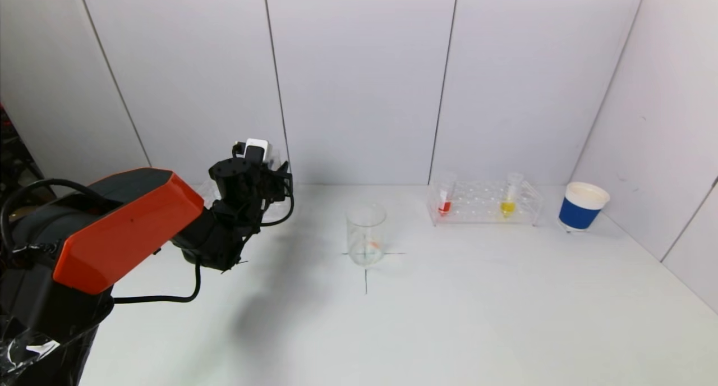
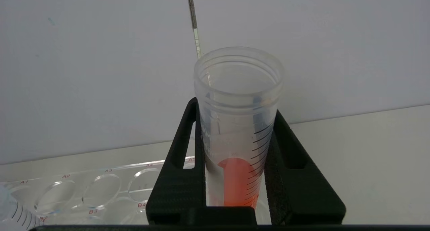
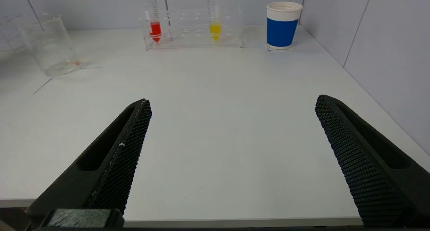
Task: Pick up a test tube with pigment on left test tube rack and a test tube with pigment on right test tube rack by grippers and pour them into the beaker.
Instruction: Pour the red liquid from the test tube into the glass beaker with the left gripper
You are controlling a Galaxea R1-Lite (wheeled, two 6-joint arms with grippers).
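1. Head view: the left tool (image 1: 269, 175) is raised at the far left of the tabletop (image 1: 449, 318), over the left test tube rack (image 1: 210, 192), which the arm mostly hides. The glass beaker (image 1: 366, 233) stands in the middle on a drawn cross, probably to mark the pouring spot. The right test tube rack (image 1: 483, 203) sits far right, holding a red-pigment tube (image 1: 445, 198) and a yellow-pigment tube (image 1: 510, 195) upright. A blue paper cup (image 1: 581, 206) stands just beyond it. The right arm is not in this view.

2. Left wrist view: the left tool (image 2: 237, 150) is closed on an orange-red pigment tube (image 2: 238, 130), gripped around its middle and kept upright with its mouth open, likely so nothing spills before the beaker. The clear left rack (image 2: 100, 190) lies below; whether the tube's tip has cleared its hole is hidden.

3. Right wrist view: the right tool (image 3: 231, 147) hangs with its jaws spread wide and empty over the near edge of the tabletop, well short of the right rack (image 3: 193, 29). It points forward toward that rack, seemingly waiting for its turn.
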